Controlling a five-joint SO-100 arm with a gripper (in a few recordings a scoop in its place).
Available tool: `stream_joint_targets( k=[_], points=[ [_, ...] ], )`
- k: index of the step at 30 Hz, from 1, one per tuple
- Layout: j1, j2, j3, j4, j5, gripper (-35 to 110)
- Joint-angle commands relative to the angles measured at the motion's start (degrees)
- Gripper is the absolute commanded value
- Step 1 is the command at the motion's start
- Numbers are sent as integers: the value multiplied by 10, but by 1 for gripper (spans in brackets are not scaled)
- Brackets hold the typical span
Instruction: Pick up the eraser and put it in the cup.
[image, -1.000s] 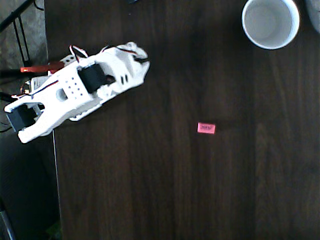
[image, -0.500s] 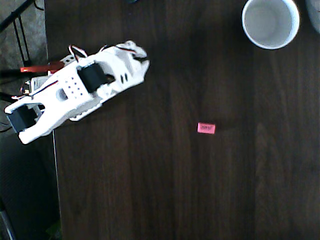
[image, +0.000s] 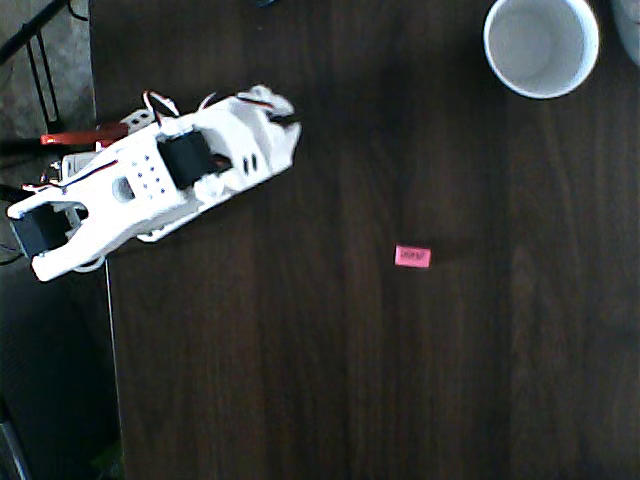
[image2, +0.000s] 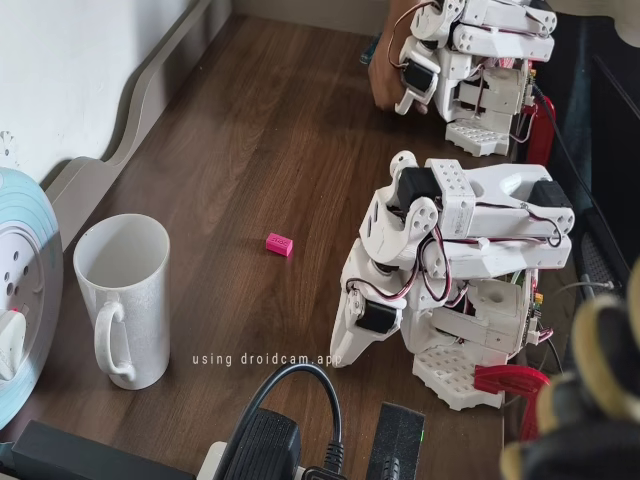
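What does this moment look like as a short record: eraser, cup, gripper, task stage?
eraser: pink block lying flat on the bare dark wood table, alone, nothing touching it
cup: white mug upright near the table's far corner in the overhead view, apart from the eraser; handle seen in the fixed view
cup contents: nothing seen inside
gripper: folded in over the arm's base side, well away from the eraser, holding nothing; open or shut unclear
task stage: eraser not yet picked up
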Motion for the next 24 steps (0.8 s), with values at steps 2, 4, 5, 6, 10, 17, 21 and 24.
stream_joint_targets(
  k=[2,4,5,6,10,17,21,24],
  points=[
    [4,-19,-63,55,25,11],
    [-11,-79,-127,87,74,12],
    [-11,-102,-149,85,96,12],
    [-4,-128,-167,83,105,13],
    [62,-200,-202,33,117,14],
    [221,-499,-331,-137,140,16],
    [284,-635,-400,-233,112,17],
    [301,-707,-446,-254,116,17]
  ],
)
